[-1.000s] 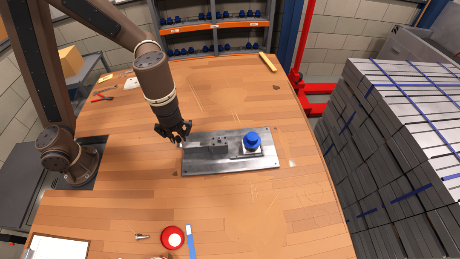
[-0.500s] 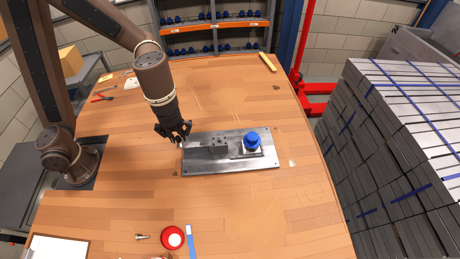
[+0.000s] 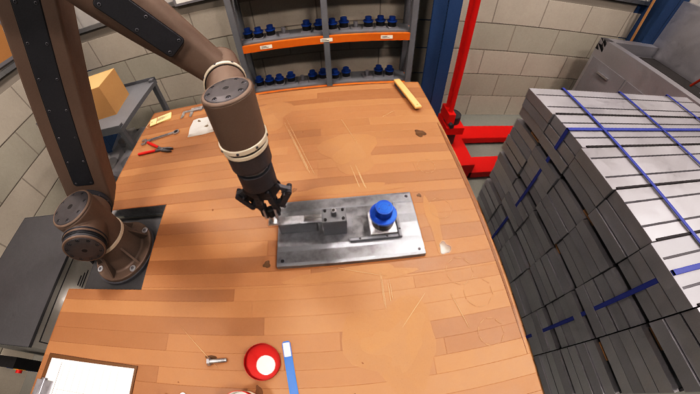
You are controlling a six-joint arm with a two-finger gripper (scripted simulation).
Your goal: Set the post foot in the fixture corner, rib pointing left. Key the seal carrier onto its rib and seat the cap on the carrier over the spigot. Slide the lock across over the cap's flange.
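Observation:
The lock (image 3: 313,221), a grey steel bar with a darker block on its right end, lies along the far left part of the fixture plate (image 3: 349,229), and my gripper (image 3: 272,215) is down at the bar's left end, closed on that end. The blue cap (image 3: 382,213) sits to the right on the stacked carrier and post foot (image 3: 384,228) in the fixture corner. The lock's block stands a short way left of the cap. The parts under the cap are mostly hidden.
Behind the bench a shelf (image 3: 325,41) holds rows of blue parts. A red stand (image 3: 465,122) and stacked grey slabs (image 3: 612,220) border the right. Pliers (image 3: 154,149) lie far left. A red button (image 3: 262,362), a bolt (image 3: 216,360) and a blue strip (image 3: 290,367) lie near the front edge.

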